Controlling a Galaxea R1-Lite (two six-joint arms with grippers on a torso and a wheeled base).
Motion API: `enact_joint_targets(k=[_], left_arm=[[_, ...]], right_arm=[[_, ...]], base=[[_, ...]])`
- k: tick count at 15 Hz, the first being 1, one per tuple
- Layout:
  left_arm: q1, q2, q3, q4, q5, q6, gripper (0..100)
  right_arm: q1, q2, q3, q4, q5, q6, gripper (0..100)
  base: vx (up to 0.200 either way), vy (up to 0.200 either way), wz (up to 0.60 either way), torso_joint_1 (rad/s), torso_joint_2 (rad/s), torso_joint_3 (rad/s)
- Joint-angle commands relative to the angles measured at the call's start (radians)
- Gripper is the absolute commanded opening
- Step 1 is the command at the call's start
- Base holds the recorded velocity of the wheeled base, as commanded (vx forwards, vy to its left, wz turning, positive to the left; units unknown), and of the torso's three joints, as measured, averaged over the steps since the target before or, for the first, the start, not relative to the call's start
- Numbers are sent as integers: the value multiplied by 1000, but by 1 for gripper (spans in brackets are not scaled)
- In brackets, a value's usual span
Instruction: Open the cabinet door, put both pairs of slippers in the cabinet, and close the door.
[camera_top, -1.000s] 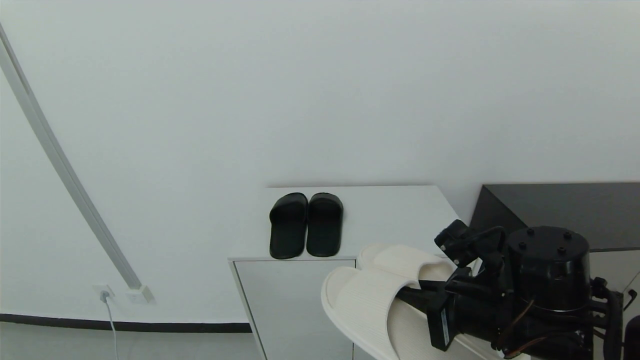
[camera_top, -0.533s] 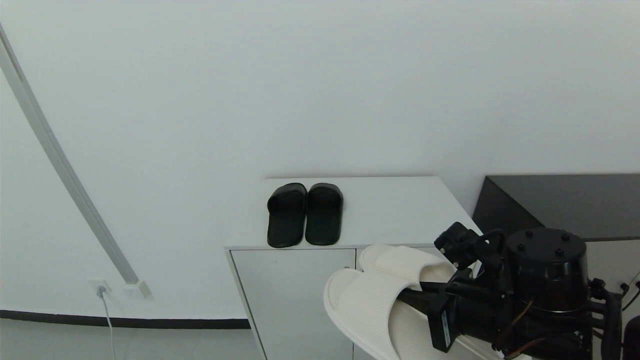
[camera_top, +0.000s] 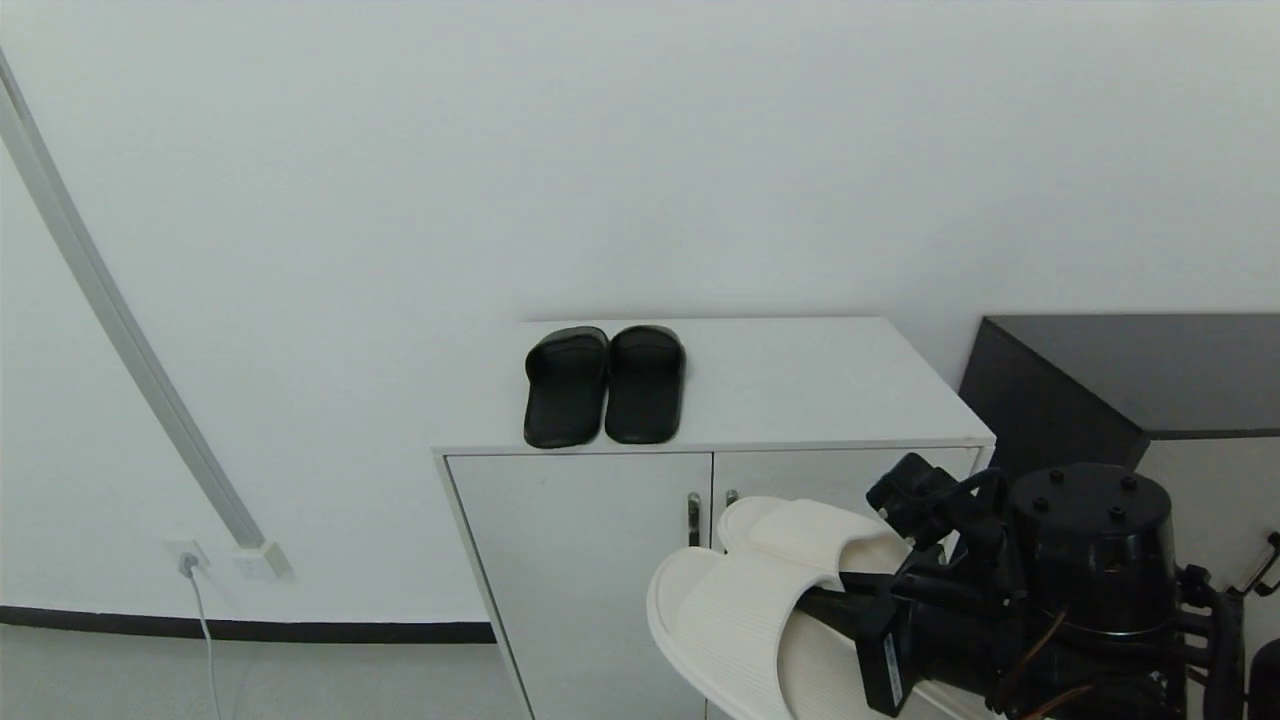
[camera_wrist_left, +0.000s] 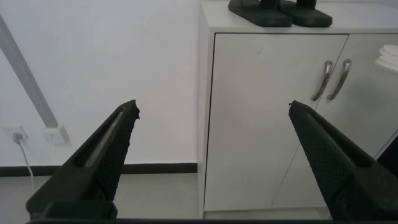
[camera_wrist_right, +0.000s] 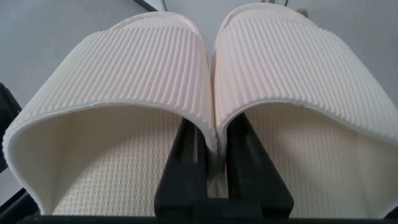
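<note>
Your right pincer (camera_wrist_right: 212, 144) pinches the white slippers (camera_wrist_right: 143, 68); left pincer (camera_wrist_left: 211, 109) is spread: centre it on the door handle (camera_wrist_left: 319, 79) ahead, pull squarely.

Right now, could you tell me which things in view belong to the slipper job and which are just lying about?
Job: white slippers, clamped in the right gripper; black slippers on top of the cabinet; its shut doors; left gripper, open.
Lying about: dark unit beside the cabinet; wall socket with a plugged cable; grey wall strip.
</note>
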Motion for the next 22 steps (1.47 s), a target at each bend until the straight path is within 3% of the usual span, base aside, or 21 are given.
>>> enact_joint_targets(k=[1,11,22], left_arm=[[0,0,0,0,-1,0,100],[0,2,-2,0,-2,1,100],[0,2,-2,2,-9,12,100]], right_arm=[[3,2,3,0,0,0,0],[15,2,22,-12,-4,-2,0],[21,16,37,-12,-6,-16,0]], base=[[0,0,0,-222,559,330],[0,0,0,-193,515,320],[0,0,0,-109,462,350]])
